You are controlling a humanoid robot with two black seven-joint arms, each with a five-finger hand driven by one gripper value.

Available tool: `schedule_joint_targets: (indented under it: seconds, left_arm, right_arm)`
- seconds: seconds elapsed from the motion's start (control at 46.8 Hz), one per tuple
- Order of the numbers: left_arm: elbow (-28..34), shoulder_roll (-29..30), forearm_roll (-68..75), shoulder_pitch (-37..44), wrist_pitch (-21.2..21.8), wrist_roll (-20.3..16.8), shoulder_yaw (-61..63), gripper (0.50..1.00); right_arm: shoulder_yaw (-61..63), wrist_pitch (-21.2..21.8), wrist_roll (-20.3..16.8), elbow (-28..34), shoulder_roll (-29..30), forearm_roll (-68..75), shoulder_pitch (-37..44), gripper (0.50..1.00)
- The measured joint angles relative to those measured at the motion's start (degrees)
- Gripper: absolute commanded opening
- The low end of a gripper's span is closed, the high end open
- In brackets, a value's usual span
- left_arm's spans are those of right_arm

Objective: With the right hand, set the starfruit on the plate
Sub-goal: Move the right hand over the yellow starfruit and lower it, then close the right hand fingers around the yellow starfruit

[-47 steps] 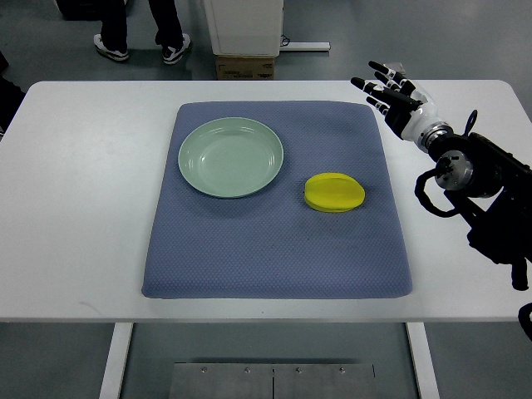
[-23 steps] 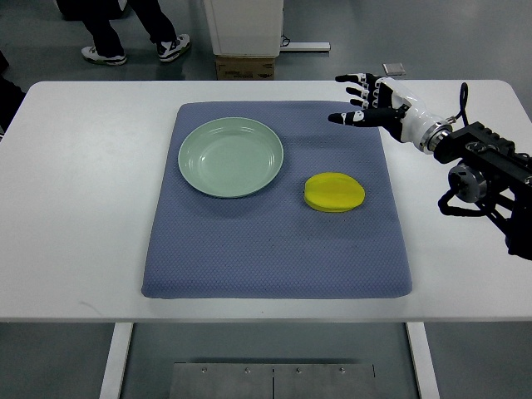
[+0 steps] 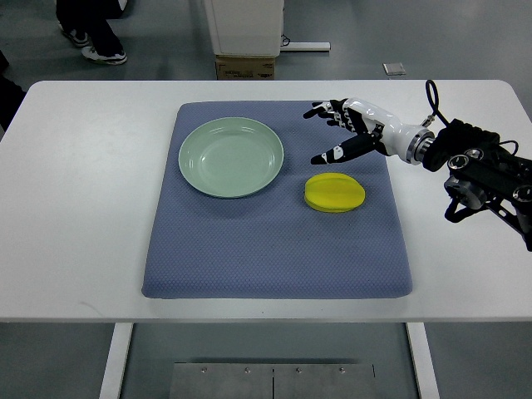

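You are only at the reach: the right hand [image 3: 347,131] hovers over the far right part of the blue mat [image 3: 274,249], fingers spread and holding nothing, just beyond the yellow starfruit [image 3: 334,192] and not touching it. The starfruit lies on the mat to the right of the pale green plate [image 3: 196,179], which has nothing on it. So, as I judge it, you have the grasp, the carry to the left and the release on the plate all left to do.
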Motion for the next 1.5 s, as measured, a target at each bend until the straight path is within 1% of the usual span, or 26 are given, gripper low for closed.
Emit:
schedule_joint_targets:
  seconds: [0.235, 0.385, 0.556, 0.877, 1.048, 1.283, 1.497]
  left_arm:
    - [0.0, 0.0, 0.0, 0.0, 0.0, 0.0, 0.0, 1.000]
    - [0.0, 0.0, 0.0, 0.0, 0.0, 0.0, 0.0, 1.000]
    - [0.0, 0.0, 0.0, 0.0, 0.0, 0.0, 0.0, 1.000]
    - [0.0, 0.0, 0.0, 0.0, 0.0, 0.0, 0.0, 1.000]
    - [0.0, 0.0, 0.0, 0.0, 0.0, 0.0, 0.0, 1.000]
    - [0.0, 0.0, 0.0, 0.0, 0.0, 0.0, 0.0, 1.000]
    - [0.0, 0.0, 0.0, 0.0, 0.0, 0.0, 0.0, 1.000]
  right_arm:
    - [-1.7, 1.5, 0.0, 1.3, -0.7, -4.0, 0.9, 1.000]
    - [-3.9, 1.6, 0.0, 4.5, -1.9, -5.1, 1.9, 1.000]
    - [-5.0, 1.6, 0.0, 5.0, -2.1, -7.7, 2.1, 0.996]
    - [-7.0, 0.7, 0.1, 5.0, -1.4, -11.0, 1.6, 0.989]
    - [-9.5, -0.5, 1.2, 4.9, -1.3, -12.2, 1.3, 0.985]
    - [-10.6, -0.9, 2.6, 4.7, -1.3, -13.1, 1.1, 0.981]
    - [-12.2, -3.0, 3.9, 4.5, -1.3, -13.4, 1.0, 0.983]
